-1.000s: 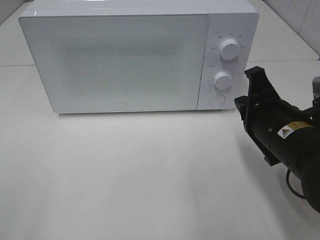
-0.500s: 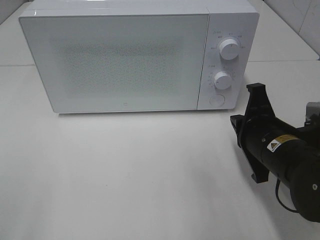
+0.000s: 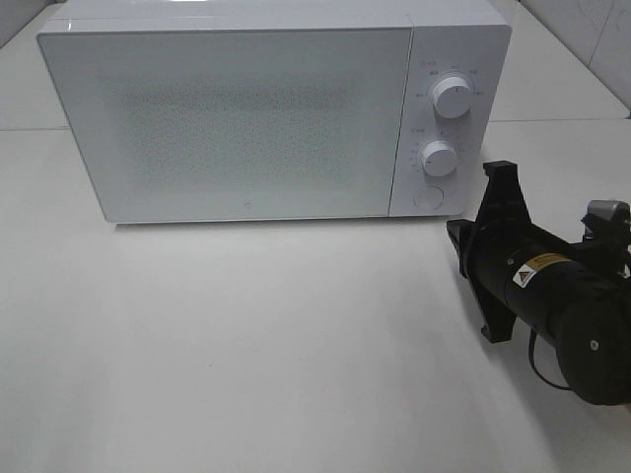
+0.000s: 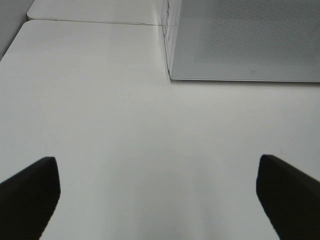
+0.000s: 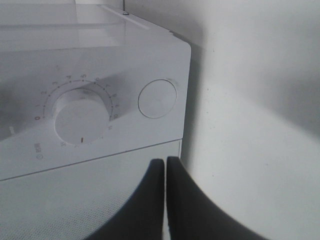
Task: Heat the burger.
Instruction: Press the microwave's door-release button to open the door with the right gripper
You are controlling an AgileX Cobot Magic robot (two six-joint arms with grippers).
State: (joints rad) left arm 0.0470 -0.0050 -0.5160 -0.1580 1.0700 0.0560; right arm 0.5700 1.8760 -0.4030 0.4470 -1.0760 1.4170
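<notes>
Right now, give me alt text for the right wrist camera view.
The right gripper, shut, points at the control panel of a white microwave, where a round button sits beside a numbered dial.

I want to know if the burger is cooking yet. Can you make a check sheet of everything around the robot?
Surface: white table, smooth.
Job's things: burger not seen in any view; microwave has its door shut, inside hidden.
Clutter: nothing seen.
Grippers: left gripper open above the table; right gripper shut, beside the microwave's right front corner, apart from it.
Cables: black cable loops under the right arm.
Surroundings: pale wall at the far right.
</notes>
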